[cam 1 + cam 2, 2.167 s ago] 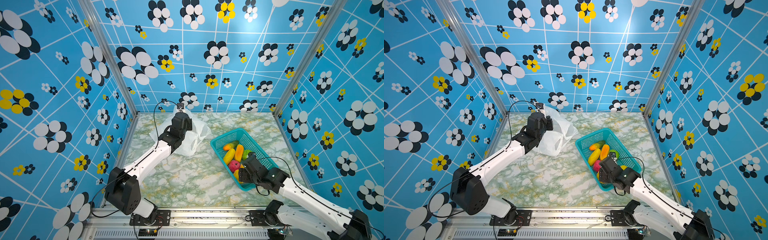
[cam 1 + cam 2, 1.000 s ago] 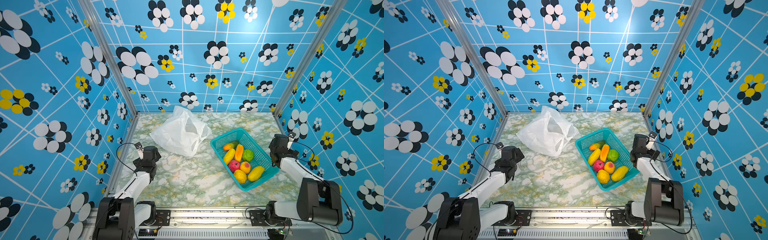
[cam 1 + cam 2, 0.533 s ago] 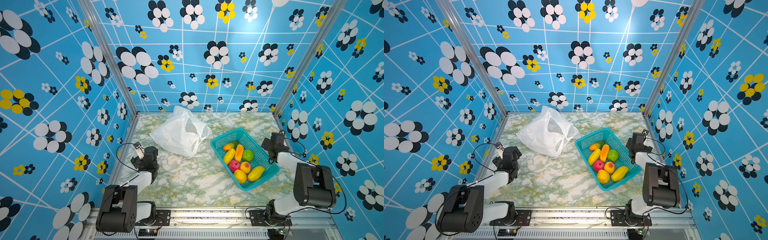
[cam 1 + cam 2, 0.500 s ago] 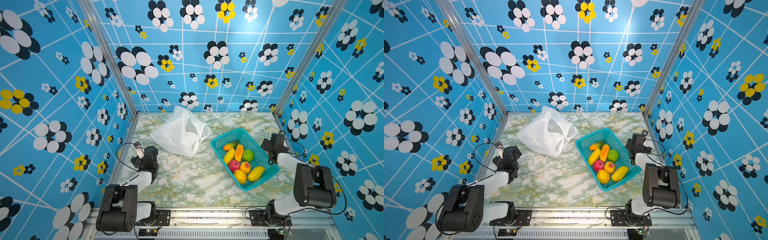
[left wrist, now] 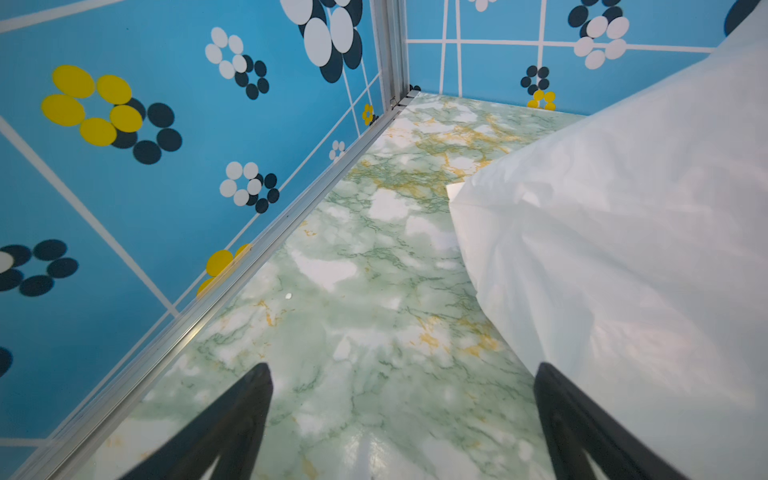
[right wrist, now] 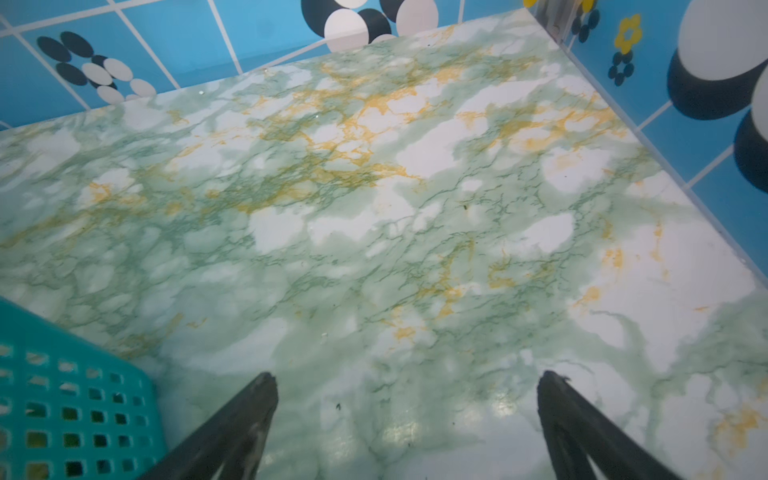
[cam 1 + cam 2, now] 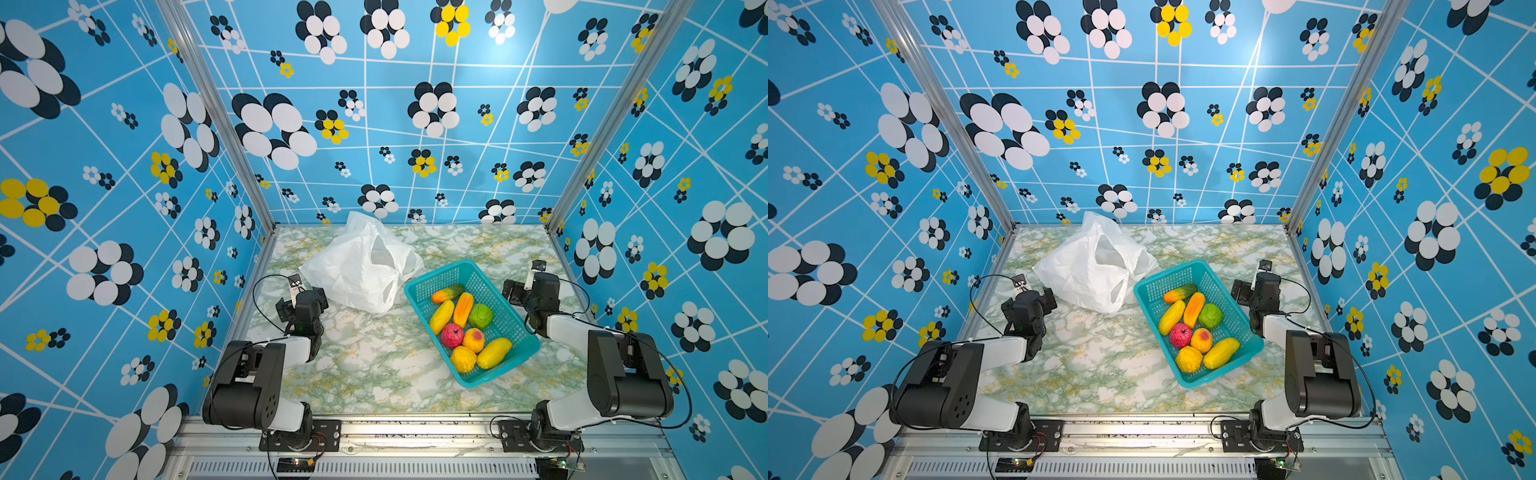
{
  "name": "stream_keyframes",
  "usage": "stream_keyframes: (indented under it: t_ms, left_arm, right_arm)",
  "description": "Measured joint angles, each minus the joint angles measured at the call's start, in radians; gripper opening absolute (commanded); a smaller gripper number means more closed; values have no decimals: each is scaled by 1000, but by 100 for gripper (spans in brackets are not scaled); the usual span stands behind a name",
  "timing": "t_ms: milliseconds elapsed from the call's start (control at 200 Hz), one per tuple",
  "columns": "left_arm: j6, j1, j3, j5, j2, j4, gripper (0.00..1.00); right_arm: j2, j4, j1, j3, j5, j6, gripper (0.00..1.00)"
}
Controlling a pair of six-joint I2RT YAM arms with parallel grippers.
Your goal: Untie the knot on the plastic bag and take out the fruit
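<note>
1. While both arms sit folded low at the near corners, I read both top views alike: the plastic bag (image 7: 357, 270) lies slumped on the marbled table (image 7: 374, 374) toward the back left. Its mouth gapes, and one loop handle sags toward the teal basket (image 7: 482, 286) just beside it.
2. Both top views also show the fruit (image 7: 462, 309) lying in the basket. I count yellow and orange oblong pieces, a round green one, a pinkish-red one and orange-yellow round ones, packed close together.
3. From above, the left gripper (image 7: 302, 302) sits just beside the bag's near left edge, jaws spread and holding nothing. The right gripper (image 7: 531, 291) sits just beside the basket's right wall, jaws likewise spread and empty.
4. On the left wrist view, my two dark fingers (image 5: 232, 424) stand wide apart over bare table, near the wall rail. The bag fills the side by one finger, and I cannot tell whether that fingertip touches the plastic.
5. On the right wrist view, the fingers (image 6: 241, 419) stand wide apart with only table between them. A corner of the basket shows beside one finger, apart from it, with yellow-green colour showing through a few mesh holes.
</note>
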State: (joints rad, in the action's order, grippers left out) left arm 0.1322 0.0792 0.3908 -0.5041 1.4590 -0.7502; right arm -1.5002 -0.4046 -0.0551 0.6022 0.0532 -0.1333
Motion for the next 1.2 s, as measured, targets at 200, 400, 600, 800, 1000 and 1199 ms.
stream_keyframes:
  t_ms: [200, 400, 600, 800, 1000, 1199]
  left_arm:
    - [-74, 1, 10, 151, 38, -55, 99]
    - [-85, -9, -10, 218, 72, -153, 99]
    - [-85, -12, -24, 236, 84, -181, 99]
    - [-85, -12, -24, 243, 84, -196, 99]
    - [-85, -12, -24, 243, 84, -198, 99]
    - [-85, -12, -24, 243, 84, -198, 99]
  right_arm:
    - [79, -156, 7, -148, -2, 26, 99]
    - [-16, -431, 7, -241, -8, 46, 99]
    - [-47, -525, 7, -243, -26, 53, 99]
    - [-47, -549, 7, -243, -31, 61, 99]
    - [-47, -550, 7, -243, -31, 68, 99]
    - [-47, -547, 26, -243, -30, 85, 99]
